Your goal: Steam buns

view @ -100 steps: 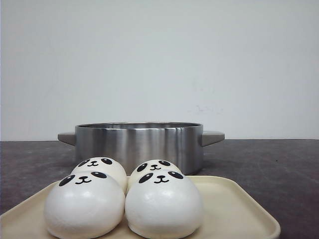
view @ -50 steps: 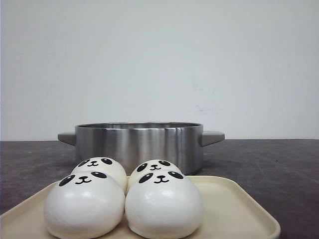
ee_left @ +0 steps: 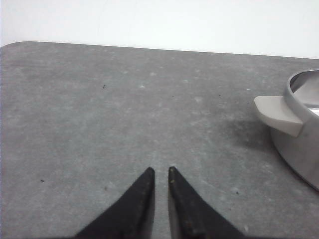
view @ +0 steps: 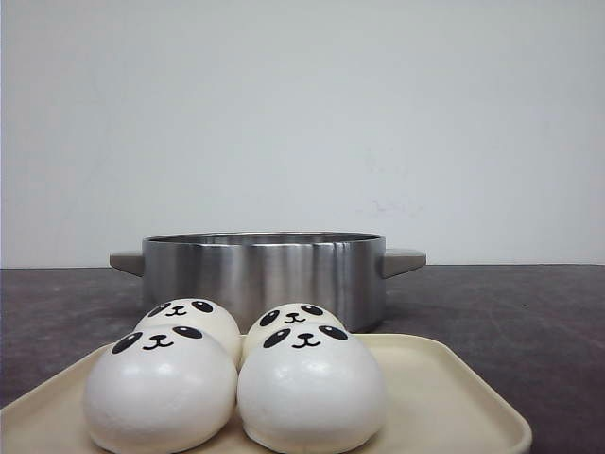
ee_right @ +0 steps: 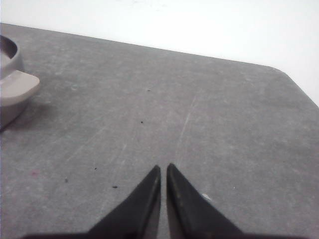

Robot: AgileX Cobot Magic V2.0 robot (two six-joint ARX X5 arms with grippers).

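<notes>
Four white panda-faced buns sit close together on a cream tray (view: 454, 397) at the front of the table: front left bun (view: 159, 390), front right bun (view: 310, 390), back left bun (view: 194, 318), back right bun (view: 295, 319). A steel pot (view: 263, 274) with two handles stands just behind them. My left gripper (ee_left: 160, 170) is shut and empty over bare grey table, with the pot's left handle (ee_left: 277, 115) off to one side. My right gripper (ee_right: 164, 167) is shut and empty over bare table, with the pot's right handle (ee_right: 19, 87) at the frame's edge. Neither gripper shows in the front view.
The table top (view: 510, 303) is dark grey and speckled, with a white wall behind. Its rounded far corners show in both wrist views.
</notes>
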